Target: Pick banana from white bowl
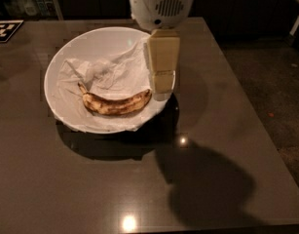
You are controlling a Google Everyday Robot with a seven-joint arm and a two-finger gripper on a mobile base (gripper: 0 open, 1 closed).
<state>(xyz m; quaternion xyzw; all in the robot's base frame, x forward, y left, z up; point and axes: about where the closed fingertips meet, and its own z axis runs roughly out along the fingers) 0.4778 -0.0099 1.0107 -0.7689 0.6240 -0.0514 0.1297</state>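
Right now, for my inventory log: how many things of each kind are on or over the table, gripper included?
Banana: 1, in the bowl
White bowl: 1
Paper napkin: 1, lining the bowl
Black-and-white marker: 1, far left
Gripper: 1, over the bowl's right rim, by the banana's end
Total: 5
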